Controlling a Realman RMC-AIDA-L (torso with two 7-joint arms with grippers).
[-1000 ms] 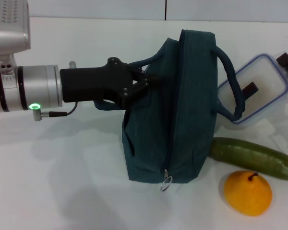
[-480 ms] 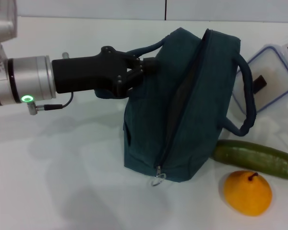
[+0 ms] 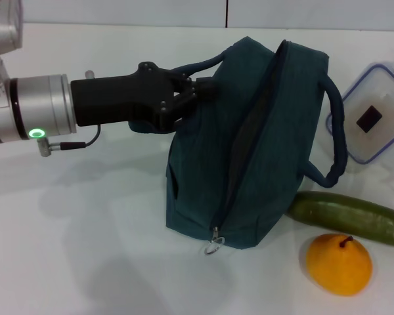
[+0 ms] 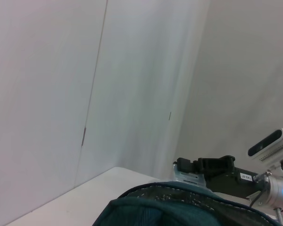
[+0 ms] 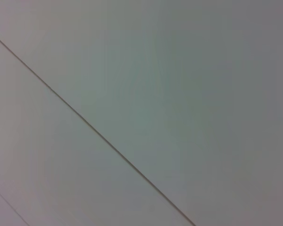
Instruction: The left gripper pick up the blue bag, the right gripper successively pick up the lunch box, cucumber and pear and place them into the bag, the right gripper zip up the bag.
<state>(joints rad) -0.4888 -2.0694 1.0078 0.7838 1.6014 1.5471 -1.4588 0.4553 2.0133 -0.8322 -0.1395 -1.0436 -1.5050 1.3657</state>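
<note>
Your left hand (image 3: 196, 98) clamped on blue bag (image 3: 249, 151) near handle, bag unzipped, interior hidden, cucumber (image 3: 348, 216), pear (image 3: 338, 264) outside on tabletop (image 3: 85, 249), right hand (image 4: 184, 165) holding lunch box up

I see the blue bag (image 3: 249, 144) mid-bench, lunch box (image 3: 374, 118) at its right, cucumber (image 3: 348, 216) and pear (image 3: 338, 264) nearer me.

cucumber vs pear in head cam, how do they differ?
The cucumber is long, dark green and lies on its side, one end next to the blue bag. The pear is round, yellow-orange, with a short dark stem, and lies nearer the camera, clear of the bag. Both rest on the white table, ungrasped.
</note>
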